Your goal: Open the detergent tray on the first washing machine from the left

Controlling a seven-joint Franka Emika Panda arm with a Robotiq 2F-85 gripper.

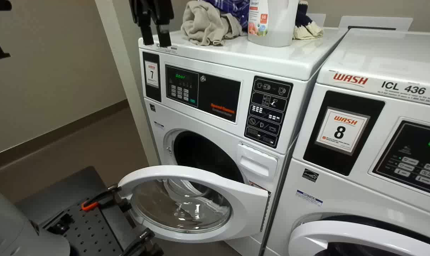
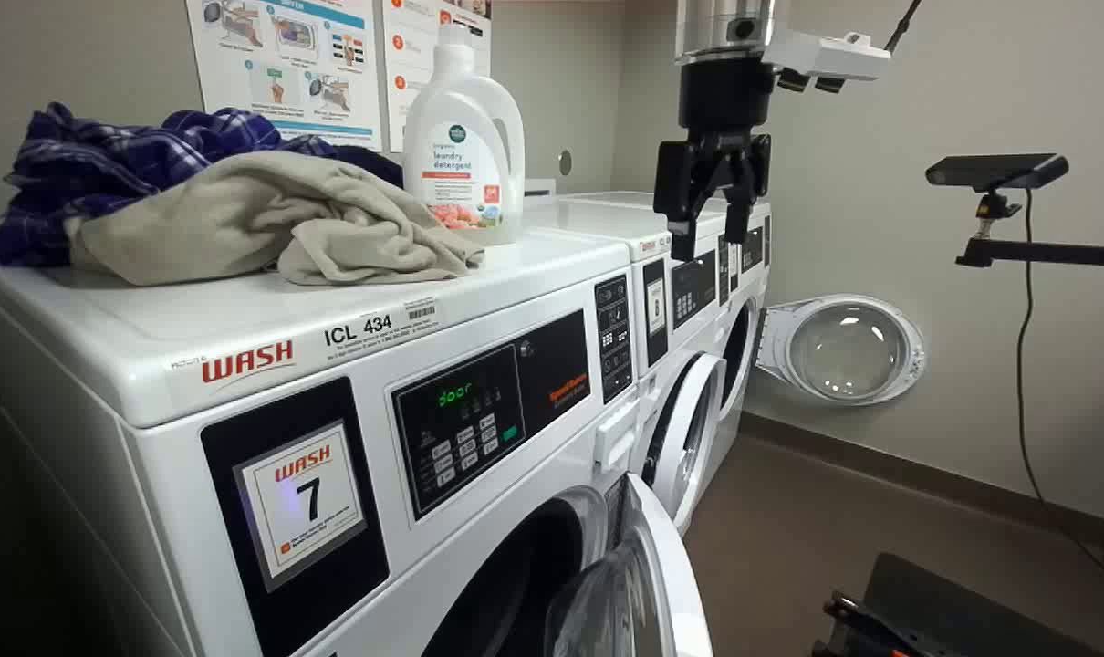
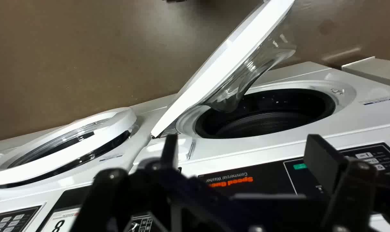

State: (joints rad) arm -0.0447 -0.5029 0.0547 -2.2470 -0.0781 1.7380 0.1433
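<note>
Wrist view: looking past the gripper (image 3: 245,154), holding both fingers (image 3: 320,158) spread wide, at nine and three o'clock of the gap. Seeing the tray (image 3: 183,149) at nine o'clock from that gap, partly covered by a finger.

In both exterior views, hanging downward, higher than the tray and well apart from it. In an exterior view, finding the tray (image 1: 258,165) at five o'clock from the gripper, at six o'clock just under the instruction panel (image 1: 269,112), and at two o'clock from the wide-standing door (image 1: 190,204) of washer 7 (image 1: 289,62). In an exterior view, sighting the tray (image 2: 614,443) at seven o'clock from the gripper and at three from the display (image 2: 461,429), reading "door" in green.

Farther out, atop washer 7, seeing the bottle (image 2: 465,155) at twelve o'clock from the display, the beige cloth (image 2: 251,219) at eight from the bottle, and the plaid cloth (image 2: 137,164) at nine, lying partly behind the beige. Finding washer 8 (image 1: 343,192) at three o'clock, just beside washer 7, with a part-open door (image 1: 357,232). In an exterior view, noticing a far door (image 2: 844,351) at four o'clock, a camera (image 2: 999,171) at two, and posters (image 2: 287,73) between ten and eleven.
</note>
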